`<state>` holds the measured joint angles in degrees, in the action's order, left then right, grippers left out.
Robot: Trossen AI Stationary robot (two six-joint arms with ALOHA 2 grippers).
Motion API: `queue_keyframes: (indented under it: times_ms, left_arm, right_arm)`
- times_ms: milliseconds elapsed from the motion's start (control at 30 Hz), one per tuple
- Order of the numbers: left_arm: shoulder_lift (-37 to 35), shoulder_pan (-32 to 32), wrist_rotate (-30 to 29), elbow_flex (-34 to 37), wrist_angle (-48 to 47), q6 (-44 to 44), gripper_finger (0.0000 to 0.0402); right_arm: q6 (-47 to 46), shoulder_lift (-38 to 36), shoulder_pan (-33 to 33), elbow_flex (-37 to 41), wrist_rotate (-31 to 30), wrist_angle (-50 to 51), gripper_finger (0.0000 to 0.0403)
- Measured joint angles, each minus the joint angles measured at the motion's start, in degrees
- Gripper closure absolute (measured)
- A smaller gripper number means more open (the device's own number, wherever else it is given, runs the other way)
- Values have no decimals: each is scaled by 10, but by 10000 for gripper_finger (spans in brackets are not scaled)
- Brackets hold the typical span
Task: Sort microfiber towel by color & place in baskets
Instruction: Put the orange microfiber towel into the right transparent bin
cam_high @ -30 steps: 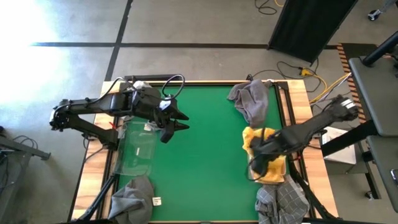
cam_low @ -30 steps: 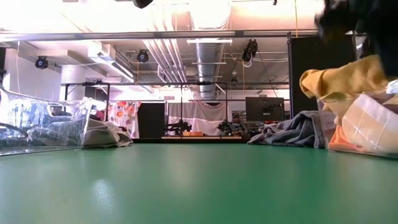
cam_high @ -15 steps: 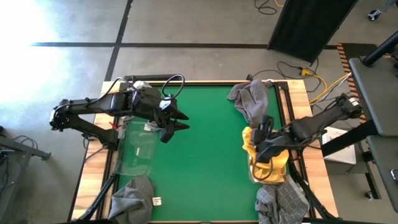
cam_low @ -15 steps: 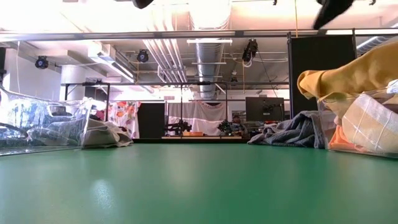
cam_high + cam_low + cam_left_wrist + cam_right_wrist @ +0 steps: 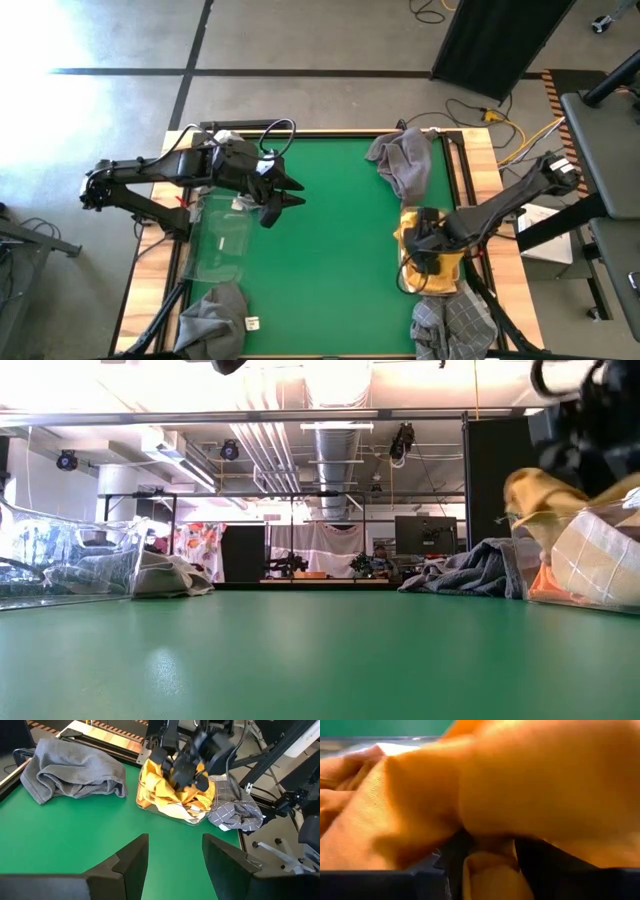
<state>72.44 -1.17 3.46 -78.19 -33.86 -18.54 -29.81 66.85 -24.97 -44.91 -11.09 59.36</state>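
Now, step: pressing orange towels (image 5: 432,262) into right basket (image 5: 405,277)
Right end effector (image 5: 425,243): pushed into the orange pile; fingers (image 5: 452,857) part open around a fold
Left end effector (image 5: 283,192): parted, empty, above the counter (image 5: 320,250)
Advice: push cloth below the rim before pulling away; avoid dragging it back out

Grey concrete floor (image 5: 320,50) — ceiling ducts (image 5: 335,435) overhead.
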Motion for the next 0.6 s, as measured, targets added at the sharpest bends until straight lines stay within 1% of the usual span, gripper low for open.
queue_keyframes:
  times_ms: [200, 300, 433, 600]
  left_arm:
    - [0, 0, -6, 0, 4, 0, 231]
    - [0, 0, -6, 0, 4, 0, 231]
    - [0, 0, -6, 0, 4, 0, 231]
    - [0, 0, -8, 0, 4, 0, 231]
  right_arm:
    - [10, 8, 7, 79, 10, -133, 261]
    - [-13, 19, 14, 89, 20, -151, 265]
    - [-26, 15, 14, 53, 25, -99, 259]
    - [-1, -11, 14, -52, 30, 12, 229]
